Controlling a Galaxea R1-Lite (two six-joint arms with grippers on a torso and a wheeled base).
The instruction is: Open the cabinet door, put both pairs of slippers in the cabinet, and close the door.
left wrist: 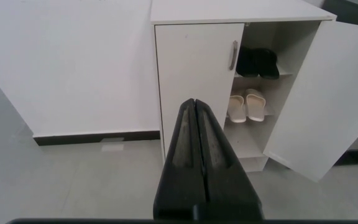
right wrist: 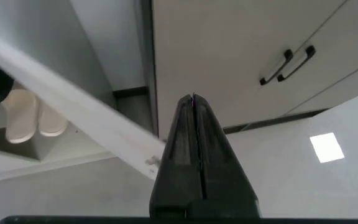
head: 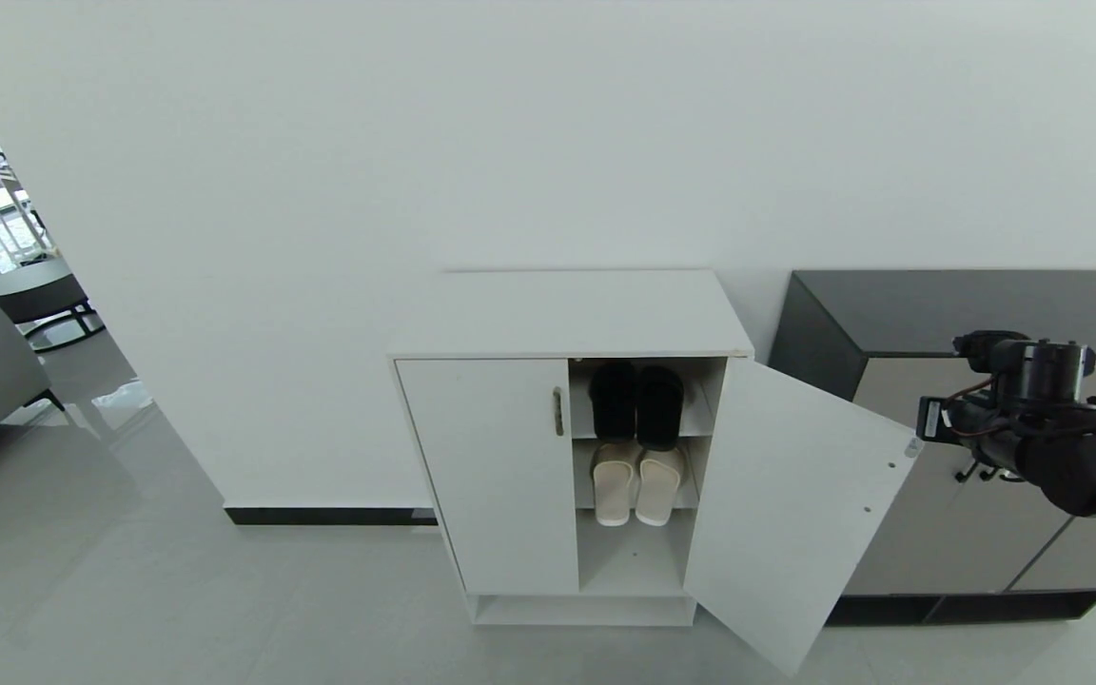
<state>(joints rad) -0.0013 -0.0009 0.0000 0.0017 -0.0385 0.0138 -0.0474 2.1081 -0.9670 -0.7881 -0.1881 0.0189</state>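
Slippers are both in place: the black pair [head: 636, 401] lies on the upper shelf of the white cabinet [head: 567, 314] and the cream pair [head: 636, 485] on the shelf below, each pair side by side. The bottom compartment under them holds nothing. What is left of the task, as I judge it, is closing the right-hand door [head: 795, 504], which stands swung wide with its inner face toward the robot. The left-hand door [head: 491, 466] is shut, its handle [head: 557, 411] at the inner edge.

The right gripper [right wrist: 193, 106] hangs near the free edge of the open door, beside the dark cabinet [head: 967, 304], with its fingers pressed together and nothing between them. The left gripper [left wrist: 194, 109] is likewise closed and empty, held well back over the floor [head: 225, 590] and pointed at the cabinet front.

The door looks like a thin, stiff board on hinges, light and easy to swing, so no grasp seems needed. A push with the closed fingers on its outer face, close to the free edge and far from the hinges, should give the most leverage. The surface looks smooth, so contact may slide; pressing square to the panel would help. The cream pair's front ends sit near the shelf's front edge and could catch the door.
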